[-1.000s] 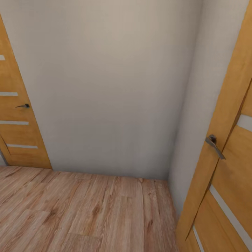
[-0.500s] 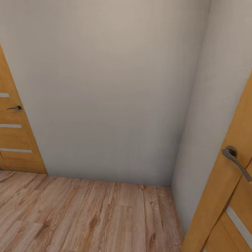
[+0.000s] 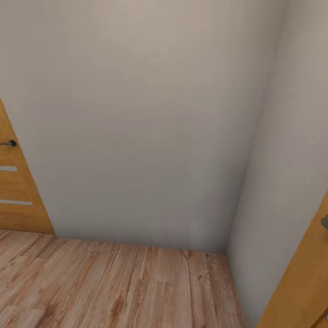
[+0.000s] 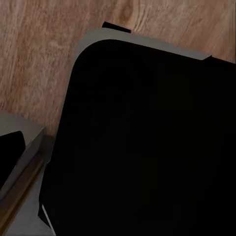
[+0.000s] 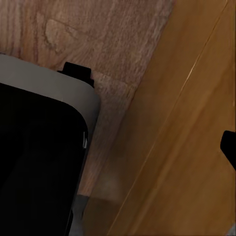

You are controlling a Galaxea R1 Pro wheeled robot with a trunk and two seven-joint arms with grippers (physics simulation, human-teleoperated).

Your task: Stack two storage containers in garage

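Storage containers lie somewhere out of sight while the robot faces a plain pale grey wall (image 3: 136,114) over light wood-plank flooring (image 3: 114,287) (presumably in transit), either hand's state impossible to tell.

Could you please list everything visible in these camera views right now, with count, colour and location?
Wall: two faces meeting in a corner, pale grey, ahead in the head view.
Floor: one, light wood plank, below the wall.
Doors: two, honey-brown wood; one at the head view's left edge with a dark handle and pale strips, one at its lower right.
Robot base: black body with a grey rim, over the plank floor, in the left wrist view and right wrist view.
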